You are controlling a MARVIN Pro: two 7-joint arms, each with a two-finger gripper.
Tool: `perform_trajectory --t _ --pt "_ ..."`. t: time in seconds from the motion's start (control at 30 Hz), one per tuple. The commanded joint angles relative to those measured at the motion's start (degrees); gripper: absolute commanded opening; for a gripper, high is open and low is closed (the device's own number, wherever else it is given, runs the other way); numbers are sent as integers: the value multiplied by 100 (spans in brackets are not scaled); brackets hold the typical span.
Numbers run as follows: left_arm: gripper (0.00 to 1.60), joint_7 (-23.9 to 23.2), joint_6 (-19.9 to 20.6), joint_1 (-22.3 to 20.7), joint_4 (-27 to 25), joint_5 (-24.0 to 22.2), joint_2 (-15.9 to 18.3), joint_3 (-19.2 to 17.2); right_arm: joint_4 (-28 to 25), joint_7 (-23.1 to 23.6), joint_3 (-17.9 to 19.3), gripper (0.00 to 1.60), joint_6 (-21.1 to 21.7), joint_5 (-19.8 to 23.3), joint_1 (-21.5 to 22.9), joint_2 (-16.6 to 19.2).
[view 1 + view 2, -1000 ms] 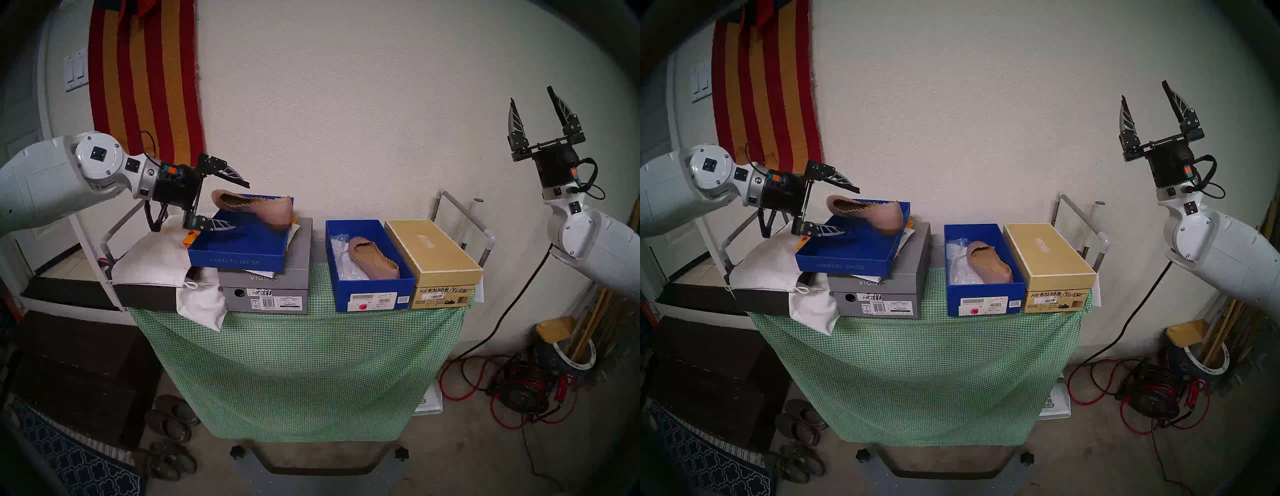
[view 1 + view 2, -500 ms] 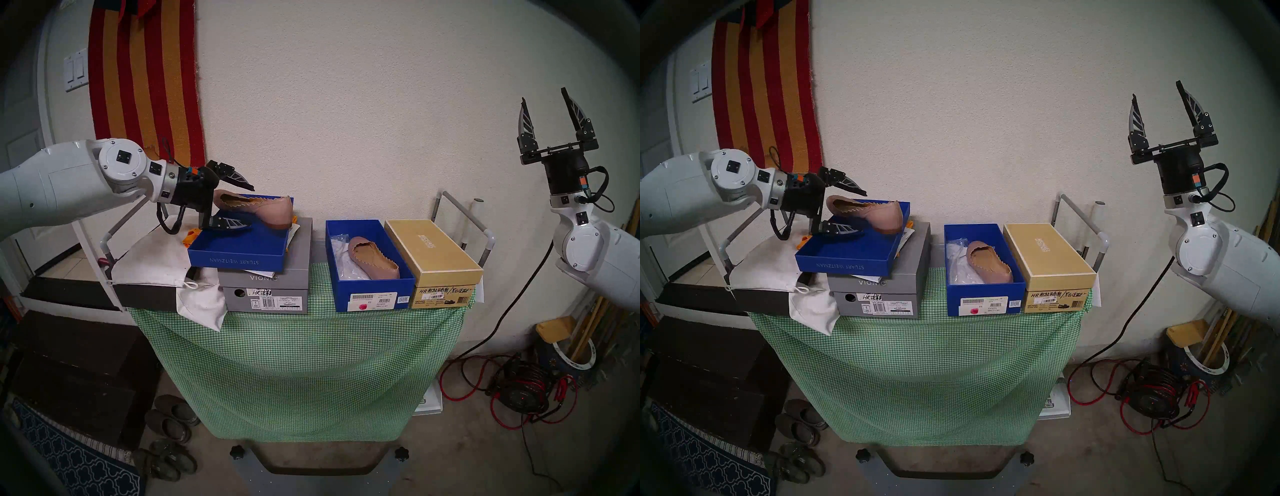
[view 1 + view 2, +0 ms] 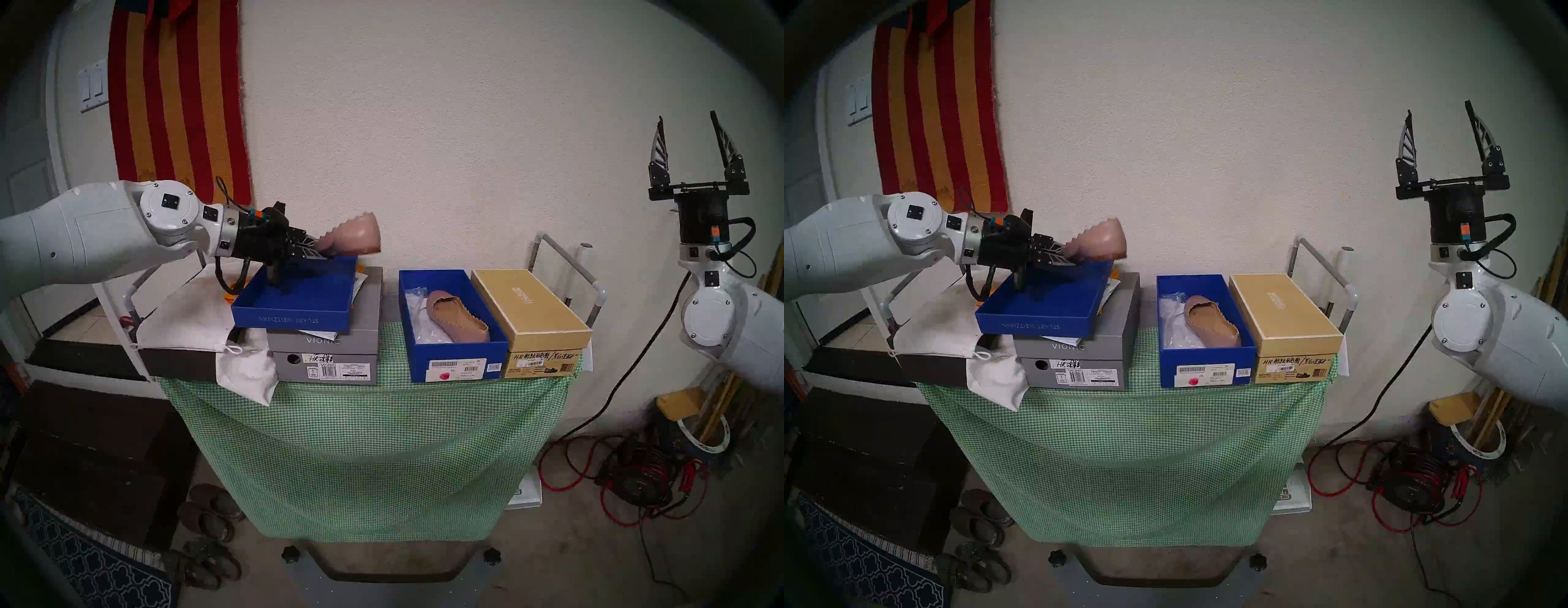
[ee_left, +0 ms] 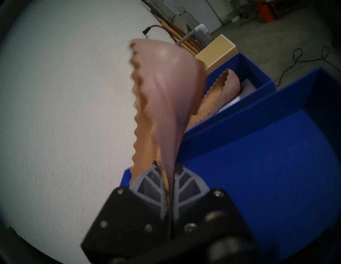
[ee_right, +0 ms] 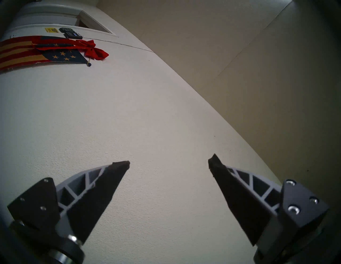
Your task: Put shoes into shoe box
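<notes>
Now the left gripper (image 3: 312, 251) is closed on the front part of one pink shoe (image 3: 356, 235) and holds it in the air, above the far edge of the blue lid (image 3: 292, 316). In the left wrist view the two fingers (image 4: 147, 186) press the thin side wall between them, and the shoe (image 4: 162, 88) points away from the wrist with its scalloped edge on the left. The lid rests on the grey box (image 3: 339, 339).

The second shoe (image 3: 456, 316) lies inside the open shoe box (image 3: 462, 361), on white paper, heel toward the camera. The shoe box stands on the green cloth (image 3: 365, 446), just beside the tan box (image 3: 534, 314) on its right.

The right gripper (image 3: 687, 127) is far to the right, pointing up, with its jaws wide apart and nothing between them. Its wrist view shows wall, ceiling and the striped flag.
</notes>
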Motion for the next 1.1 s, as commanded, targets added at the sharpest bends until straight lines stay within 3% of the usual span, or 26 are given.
perform_trajectory --t 0.0,0.17,0.33,0.43,0.53,0.63,0.9,0.93,1.07 --pt "0 113 -457 -600 -302 -24 239 -628 -111 -487 -11 160 247 -143 -70 77" --pt "0 303 -835 -815 -609 36 422 -886 -186 -752 -9 160 456 -285 -132 96" --pt "0 628 -1299 -598 -803 779 474 -795 -281 -989 48 160 837 -461 -246 108" --pt "0 762 -1598 -410 -633 1224 249 -725 -313 -1040 71 160 966 -513 -294 114" --pt "0 624 -1630 -312 -175 1578 -199 -626 -328 -1040 72 160 1021 -547 -316 119" --pt "0 596 -1566 -181 13 1857 -324 -755 -338 -1040 73 160 1054 -574 -330 124" --pt "0 449 -1576 -328 429 2279 -900 -1074 -353 -1040 89 160 1110 -626 -362 132" --pt "0 403 -1556 -349 340 2342 -829 -1145 -354 -1040 91 160 1115 -632 -366 133" --pt "0 86 -1570 -456 538 2545 -1185 -1190 -360 -1040 106 160 1141 -651 -384 136"
